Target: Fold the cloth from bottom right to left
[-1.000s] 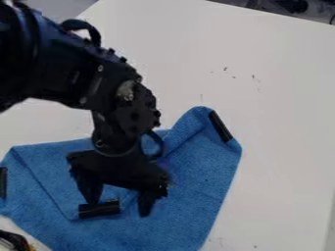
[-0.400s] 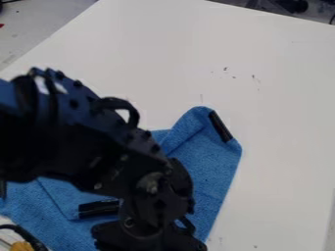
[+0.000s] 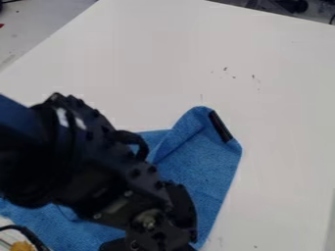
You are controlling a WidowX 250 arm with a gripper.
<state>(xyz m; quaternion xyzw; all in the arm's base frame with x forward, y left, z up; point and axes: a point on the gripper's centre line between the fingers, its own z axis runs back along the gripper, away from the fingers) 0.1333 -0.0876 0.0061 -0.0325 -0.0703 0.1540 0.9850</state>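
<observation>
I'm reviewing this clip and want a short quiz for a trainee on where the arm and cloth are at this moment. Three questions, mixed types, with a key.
1. Multiple choice: What shows near the top right corner of the blue cloth?
A) a wooden spoon
B) a black strip
C) a red cup

2. True or false: The arm leaves the whole cloth uncovered in the camera view.

3. Fill in the blank: The arm comes into the picture from its ____ edge, over the white table.

Key: 1. B; 2. false; 3. left
</observation>
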